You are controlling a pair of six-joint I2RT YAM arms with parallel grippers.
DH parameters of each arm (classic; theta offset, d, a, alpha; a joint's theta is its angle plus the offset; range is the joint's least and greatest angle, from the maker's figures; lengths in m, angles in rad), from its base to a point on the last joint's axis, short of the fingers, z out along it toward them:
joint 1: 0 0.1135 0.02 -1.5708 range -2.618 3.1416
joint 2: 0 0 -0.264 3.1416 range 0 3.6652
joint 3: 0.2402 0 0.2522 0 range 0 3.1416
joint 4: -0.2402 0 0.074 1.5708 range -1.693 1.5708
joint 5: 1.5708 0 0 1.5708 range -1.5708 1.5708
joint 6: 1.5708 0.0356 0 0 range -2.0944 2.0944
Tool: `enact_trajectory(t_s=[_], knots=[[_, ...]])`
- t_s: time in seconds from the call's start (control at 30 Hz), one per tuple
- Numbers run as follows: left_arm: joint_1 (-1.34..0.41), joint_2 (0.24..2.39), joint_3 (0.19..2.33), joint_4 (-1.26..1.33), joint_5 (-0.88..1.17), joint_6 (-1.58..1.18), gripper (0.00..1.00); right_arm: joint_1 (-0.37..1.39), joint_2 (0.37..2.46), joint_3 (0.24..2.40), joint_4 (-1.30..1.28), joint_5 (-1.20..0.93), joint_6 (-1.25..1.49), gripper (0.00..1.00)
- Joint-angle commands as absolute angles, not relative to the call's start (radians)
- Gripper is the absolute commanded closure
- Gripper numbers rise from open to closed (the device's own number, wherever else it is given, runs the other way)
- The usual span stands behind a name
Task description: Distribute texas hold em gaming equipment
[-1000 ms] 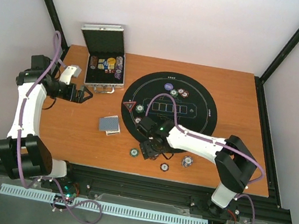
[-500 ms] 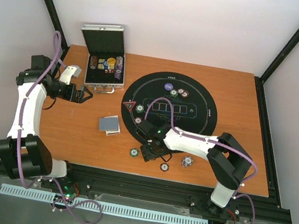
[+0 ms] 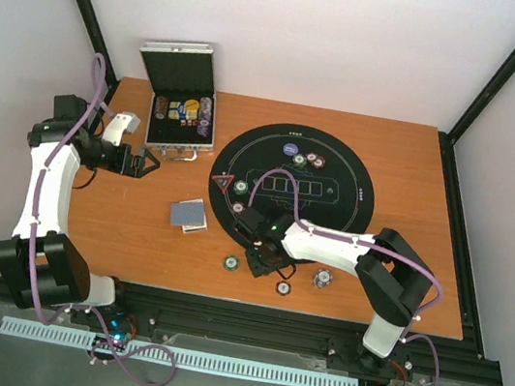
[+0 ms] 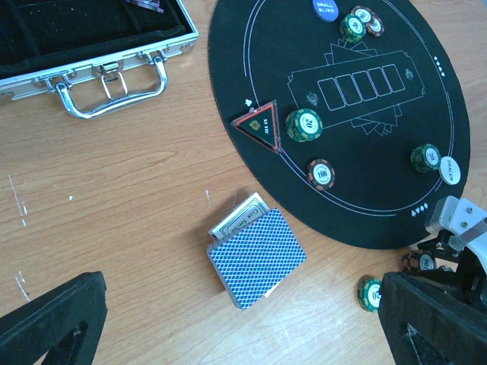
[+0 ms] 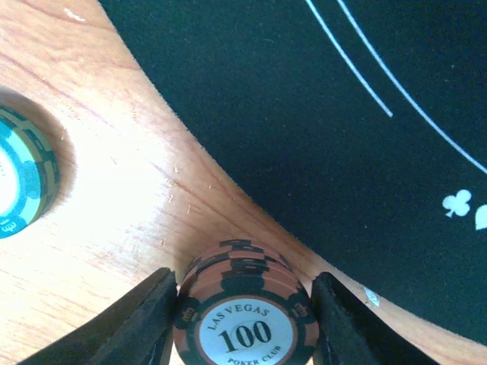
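From above, the left gripper (image 3: 147, 166) hangs over the wooden table (image 3: 416, 179) on the near side of the open silver case (image 3: 181, 107). The right gripper (image 3: 261, 265) is low at the near-left rim of the round black mat (image 3: 335, 200), with a green chip (image 3: 230, 263) just to its left and the card deck (image 3: 188, 213) further left. The left wrist view shows that claw spread wide, nothing between its fingers (image 4: 53, 319); beyond them lies the deck, and a red triangle marker (image 4: 257, 128) sits at the mat's left edge. In the right wrist view the claw is pinching a short stack of red 100 chips (image 5: 245, 312), a finger against each side; the stack stands on bare wood just beside the mat's edge.
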State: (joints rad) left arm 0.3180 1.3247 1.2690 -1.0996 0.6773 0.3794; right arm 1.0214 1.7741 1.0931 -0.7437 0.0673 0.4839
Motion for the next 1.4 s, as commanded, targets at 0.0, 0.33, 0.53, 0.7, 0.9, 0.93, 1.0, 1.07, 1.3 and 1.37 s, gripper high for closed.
enact_trajectory(t_s=[0.0,0.33,0.53,0.7,0.9,0.93,1.0,1.07,1.3,1.37], knots=[[0.319,1.320,1.305,-1.113,0.692,0.388,0.00,1.023,1.770,1.107,-0.750,0.081,0.480,0.53],[0.319,1.320,1.303,-1.122,0.705,0.397,0.00,1.023,1.734,1.151,-0.797,0.075,0.474,0.58],[0.319,1.321,1.306,-1.126,0.711,0.397,0.00,1.013,1.688,1.176,-0.842,0.095,0.473,0.59],[0.319,1.322,1.308,-1.129,0.711,0.398,0.00,0.926,1.626,1.180,-0.883,0.124,0.453,0.58],[0.319,1.322,1.308,-1.129,0.709,0.398,0.00,0.680,1.553,1.180,-0.895,0.129,0.393,0.58],[0.319,1.323,1.311,-1.129,0.709,0.398,0.00,0.639,1.551,1.181,-0.893,0.128,0.382,0.58],[0.319,1.323,1.315,-1.129,0.709,0.396,0.00,0.566,1.553,1.180,-0.882,0.120,0.366,0.58],[0.319,1.322,1.317,-1.130,0.708,0.396,0.00,0.509,1.567,1.177,-0.866,0.118,0.350,0.58],[0.319,1.332,1.342,-1.140,0.714,0.394,0.00,0.380,1.679,1.178,-0.787,0.098,0.320,0.58],[0.319,1.332,1.344,-1.141,0.718,0.394,0.00,0.363,1.713,1.192,-0.773,0.098,0.318,0.58]])
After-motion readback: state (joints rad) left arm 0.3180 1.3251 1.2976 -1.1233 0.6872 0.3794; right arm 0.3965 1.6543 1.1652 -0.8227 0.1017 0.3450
